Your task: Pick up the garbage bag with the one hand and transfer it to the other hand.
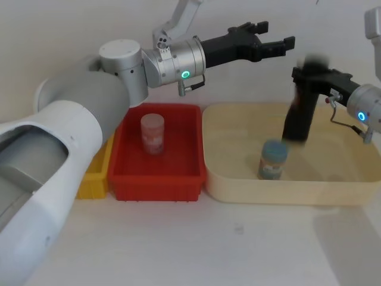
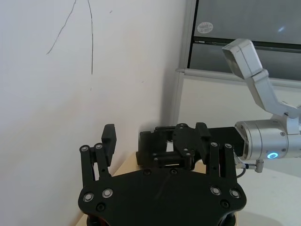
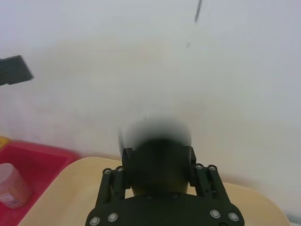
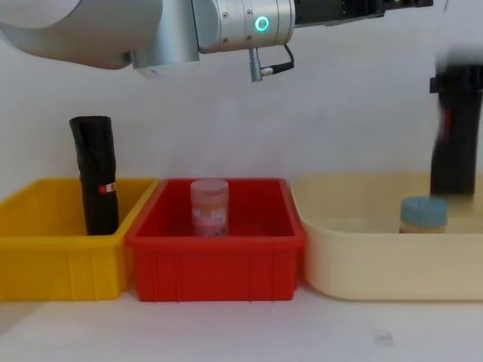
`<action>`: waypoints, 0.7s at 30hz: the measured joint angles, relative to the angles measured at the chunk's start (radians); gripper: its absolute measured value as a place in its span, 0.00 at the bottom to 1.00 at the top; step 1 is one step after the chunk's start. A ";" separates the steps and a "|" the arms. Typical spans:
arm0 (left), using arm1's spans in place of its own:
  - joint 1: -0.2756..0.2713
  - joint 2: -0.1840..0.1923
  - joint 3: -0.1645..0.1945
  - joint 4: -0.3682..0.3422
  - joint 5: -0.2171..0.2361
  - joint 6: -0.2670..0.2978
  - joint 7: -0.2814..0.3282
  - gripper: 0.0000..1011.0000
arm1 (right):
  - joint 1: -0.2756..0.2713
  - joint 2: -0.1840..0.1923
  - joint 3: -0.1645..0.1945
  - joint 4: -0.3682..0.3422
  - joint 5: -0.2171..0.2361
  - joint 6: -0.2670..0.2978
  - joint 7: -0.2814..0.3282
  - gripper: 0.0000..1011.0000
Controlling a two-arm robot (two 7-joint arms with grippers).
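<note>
Head view: my left gripper [image 1: 275, 36] hangs high over the far side, above the left part of the cream tray [image 1: 238, 185], jaws spread wide with nothing in them. My right gripper [image 1: 312, 72] is over the right part of the tray, jaws opening at the top of the bag [image 1: 296, 119]. The bag is upright and blurred, clear of the tray floor. A blue-lidded jar [image 1: 272, 159] stands in the tray just nearer than the bag, and a pink jar [image 1: 152, 133] stands in the red bin.

Left wrist view: the left jaws gape, and the right gripper sits just beyond them.

Right wrist view: the bag is a dark blur filling the gap between the right jaws, above the tray.

Chest view: the bag is at the far right, above the tray and the blue-lidded jar. A second black roll [image 4: 96, 177] stands on end in the yellow bin [image 4: 53, 264] at the left, all on the bench [image 4: 241, 332].
</note>
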 joint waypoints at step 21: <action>0.000 0.000 0.000 0.000 0.000 0.000 0.000 0.99 | 0.012 0.000 0.012 0.034 -0.006 0.019 -0.017 0.99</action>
